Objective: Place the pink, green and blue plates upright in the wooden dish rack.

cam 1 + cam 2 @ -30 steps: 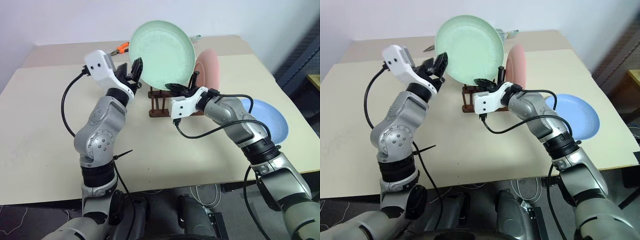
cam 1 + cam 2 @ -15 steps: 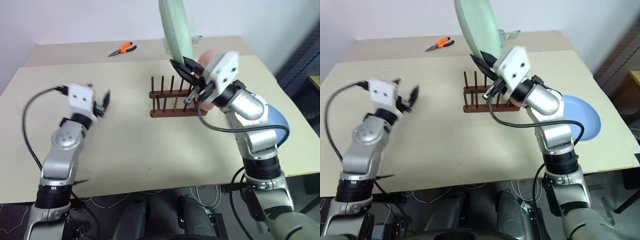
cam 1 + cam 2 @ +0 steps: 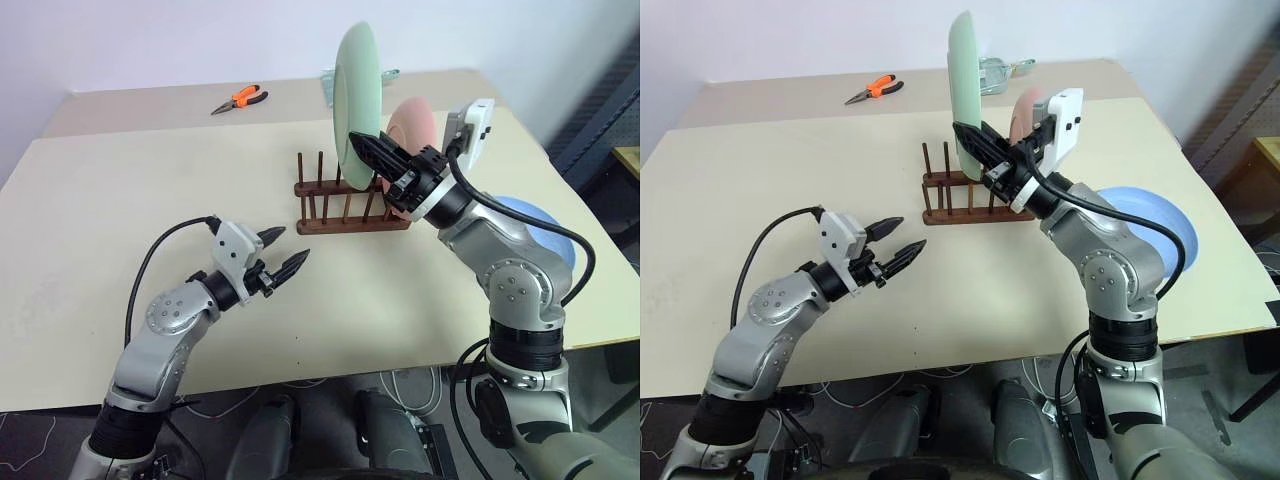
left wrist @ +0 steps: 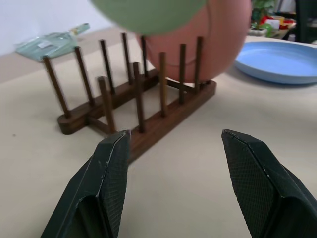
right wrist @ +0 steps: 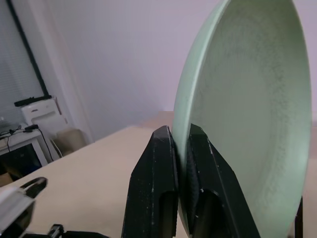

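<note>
The table carried the wooden dish rack, with the pink plate upright at its right end and the blue plate flat beyond. The green plate hung on edge just above the pegs, its rim pinched in the right fingers. The left fingers stood parted, holding nothing, farther off.

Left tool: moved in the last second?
Yes. The left tool has dropped from the green plate's rim to low over the table, nearer the robot than the rack.
</note>
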